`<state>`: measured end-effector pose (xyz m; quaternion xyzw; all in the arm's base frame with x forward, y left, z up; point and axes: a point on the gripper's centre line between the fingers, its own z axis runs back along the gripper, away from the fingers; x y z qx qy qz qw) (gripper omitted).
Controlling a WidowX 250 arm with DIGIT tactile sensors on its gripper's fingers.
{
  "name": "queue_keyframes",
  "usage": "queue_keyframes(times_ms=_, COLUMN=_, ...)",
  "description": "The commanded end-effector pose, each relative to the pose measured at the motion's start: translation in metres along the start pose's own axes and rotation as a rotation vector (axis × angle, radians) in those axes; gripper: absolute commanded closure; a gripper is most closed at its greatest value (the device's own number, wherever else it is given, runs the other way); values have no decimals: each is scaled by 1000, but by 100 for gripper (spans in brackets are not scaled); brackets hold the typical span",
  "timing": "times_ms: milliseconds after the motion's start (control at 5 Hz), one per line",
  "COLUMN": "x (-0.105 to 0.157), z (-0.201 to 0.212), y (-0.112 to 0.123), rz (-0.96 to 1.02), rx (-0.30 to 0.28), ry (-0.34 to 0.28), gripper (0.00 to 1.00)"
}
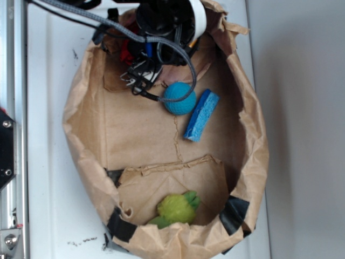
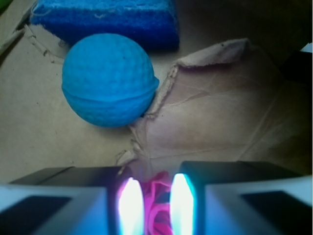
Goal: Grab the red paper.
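Blue ball [image 1: 179,98] beside blue sponge [image 1: 201,115]; green lump [image 1: 176,209] in paper bag [image 1: 81,135].

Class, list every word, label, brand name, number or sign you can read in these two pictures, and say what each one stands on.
None: no readable text shows in either view.
The blue ball, blue sponge, green lump and brown paper bag bear no print.
The tool, with the red paper between its fingers, carries no label that can be seen.
The small dark specks on the white table are marks, not letters.

I see the red paper [image 2: 155,208], creased and bunched, pinched between the jaws, mostly hidden from outside.
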<state>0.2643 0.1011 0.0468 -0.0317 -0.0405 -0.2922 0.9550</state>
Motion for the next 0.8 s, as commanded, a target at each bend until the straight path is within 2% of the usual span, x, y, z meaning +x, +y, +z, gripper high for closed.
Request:
queue_keyframes(times_ms=0, x=10, z=75, y=-6, rz=44, rx=-108, ry=-73, gripper=100)
queue_keyframes(times_ms=200, x=12, z=120, y=-15, rz=62, rx=-197, ry=-138, gripper=100)
queue_keyframes(times_ms=400, x=17, z=143, y=-24, rz=103, rx=-245, ry=-188, gripper=100)
queue_keyframes(times_ms=600, x=18, z=136, y=-29, rz=103, rx=-228, ry=-220, gripper=100)
